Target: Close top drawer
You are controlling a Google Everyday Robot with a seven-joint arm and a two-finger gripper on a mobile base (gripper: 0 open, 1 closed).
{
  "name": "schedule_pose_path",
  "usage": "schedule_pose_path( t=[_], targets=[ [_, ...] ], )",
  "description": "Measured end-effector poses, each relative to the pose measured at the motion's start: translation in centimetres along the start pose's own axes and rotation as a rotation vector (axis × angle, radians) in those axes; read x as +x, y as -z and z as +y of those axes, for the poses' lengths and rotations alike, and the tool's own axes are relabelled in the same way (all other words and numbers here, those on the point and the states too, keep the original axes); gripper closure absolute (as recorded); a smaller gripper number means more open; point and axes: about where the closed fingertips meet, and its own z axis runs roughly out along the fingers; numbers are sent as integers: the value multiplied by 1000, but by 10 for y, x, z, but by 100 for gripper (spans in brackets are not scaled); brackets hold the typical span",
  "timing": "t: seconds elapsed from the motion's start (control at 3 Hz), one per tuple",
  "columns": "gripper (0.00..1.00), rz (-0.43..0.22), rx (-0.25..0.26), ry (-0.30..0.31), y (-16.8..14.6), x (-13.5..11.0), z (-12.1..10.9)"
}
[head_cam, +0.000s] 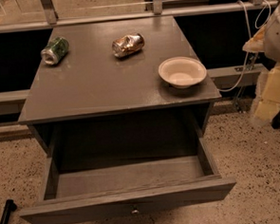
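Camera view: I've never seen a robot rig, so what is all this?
One camera looks down on a grey cabinet; where it is mounted is not known. The top drawer is pulled out, a small knob on its front. On the cabinet top lie a green can and a crushed brown can, on their sides, and a white bowl stands near the right front corner. The robot is a wheeled base with one arm ending in a two-finger gripper; the gripper is in view, open, and nothing is seen held. The pale shape at the right edge is that gripper.
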Motion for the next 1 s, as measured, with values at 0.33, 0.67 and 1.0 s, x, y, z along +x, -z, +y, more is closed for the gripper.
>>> schedule_pose_path(
  t=[0.33, 0.67, 1.0],
  targets=[
    [0, 0, 0, 0, 0, 0, 0],
    [0, -11, -39, 39, -14, -7, 2],
    [0, -39, -110, 134, -53, -20, 23]
  ],
)
